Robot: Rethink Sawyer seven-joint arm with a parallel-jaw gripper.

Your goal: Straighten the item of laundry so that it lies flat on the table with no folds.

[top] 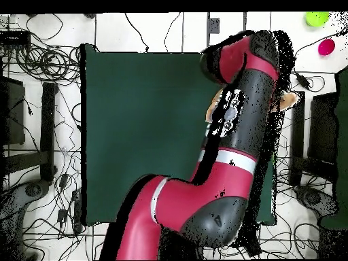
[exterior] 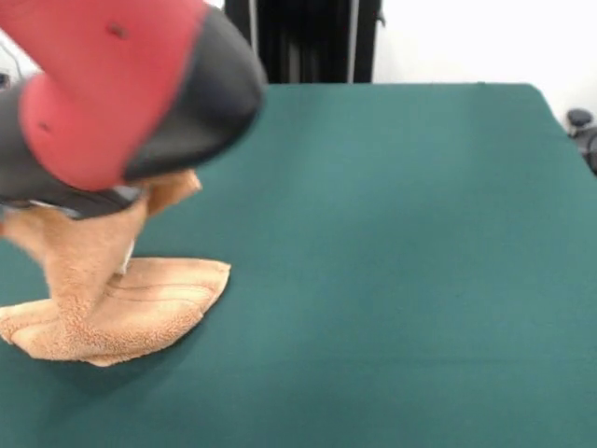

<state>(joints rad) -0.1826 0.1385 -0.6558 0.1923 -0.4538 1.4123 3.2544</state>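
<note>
At the tabletop's left edge in the front view, the towel (exterior: 121, 299) is partly lifted: a bunched strip of tan-orange terry rises from a folded heap up to the arm's underside. The heap rests on the green table (exterior: 401, 261), hem lines showing on its upper layer, one corner pointing right. Towel is not flat; several layers overlap. The red and black arm (exterior: 121, 84) covers the top of the raised strip and most of the gripper, so I cannot tell how its hand stands, but it grips the cloth. In the overhead view the arm (top: 231, 136) crosses the table's right side, towel (top: 291, 99) barely peeking at that edge.
</note>
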